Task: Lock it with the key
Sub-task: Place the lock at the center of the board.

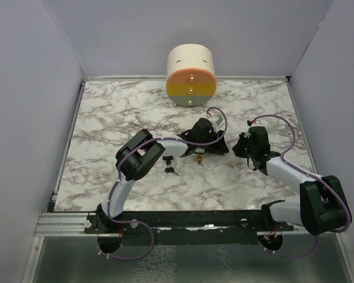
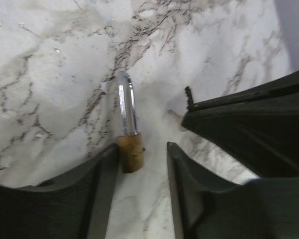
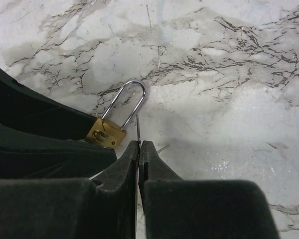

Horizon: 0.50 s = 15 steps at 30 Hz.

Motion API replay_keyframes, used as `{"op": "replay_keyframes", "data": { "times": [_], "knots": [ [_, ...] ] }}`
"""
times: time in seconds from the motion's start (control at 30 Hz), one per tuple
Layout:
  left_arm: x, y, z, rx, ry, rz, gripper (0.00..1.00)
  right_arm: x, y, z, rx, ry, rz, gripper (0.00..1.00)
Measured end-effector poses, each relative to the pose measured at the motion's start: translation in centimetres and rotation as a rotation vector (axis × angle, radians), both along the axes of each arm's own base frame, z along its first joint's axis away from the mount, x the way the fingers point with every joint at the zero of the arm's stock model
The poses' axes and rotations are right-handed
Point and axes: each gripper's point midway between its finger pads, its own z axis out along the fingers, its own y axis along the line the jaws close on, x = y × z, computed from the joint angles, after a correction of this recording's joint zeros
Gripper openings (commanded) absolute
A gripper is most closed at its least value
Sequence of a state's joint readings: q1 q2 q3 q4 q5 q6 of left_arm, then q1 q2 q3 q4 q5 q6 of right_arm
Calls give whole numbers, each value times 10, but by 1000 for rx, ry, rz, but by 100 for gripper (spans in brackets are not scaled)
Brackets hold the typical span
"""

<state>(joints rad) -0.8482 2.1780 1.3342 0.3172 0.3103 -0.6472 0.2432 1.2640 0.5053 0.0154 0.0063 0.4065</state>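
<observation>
The padlock [image 3: 105, 133], a brass body with a polished steel shackle [image 3: 131, 96], is sitting on the marble surface just left of centre in the right wrist view. The shackle is pointing toward the upper right. The key [image 3: 138, 127] is showing only as a thin metal blade just right of the padlock body. It is being pinched in the right gripper [image 3: 139, 145] at lower centre.

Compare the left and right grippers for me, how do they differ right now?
The left gripper is open, the right gripper shut. The left gripper has the padlock's brass body between its fingers; the right gripper pinches a thin key beside the shackle. Both sit low over the marble table.
</observation>
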Motion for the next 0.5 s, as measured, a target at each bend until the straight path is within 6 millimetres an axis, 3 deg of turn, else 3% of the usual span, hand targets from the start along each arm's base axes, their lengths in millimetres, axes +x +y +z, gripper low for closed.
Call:
{"op": "replay_keyframes", "data": {
  "times": [0.2,0.5],
  "knots": [
    [-1,-7,10,-59,29,10,61,0,0,0,-1,1,-1,1],
    [-6,-2,10,-66,34,25,61,-1,-1,-5,-7,23,-9,1]
  ]
}}
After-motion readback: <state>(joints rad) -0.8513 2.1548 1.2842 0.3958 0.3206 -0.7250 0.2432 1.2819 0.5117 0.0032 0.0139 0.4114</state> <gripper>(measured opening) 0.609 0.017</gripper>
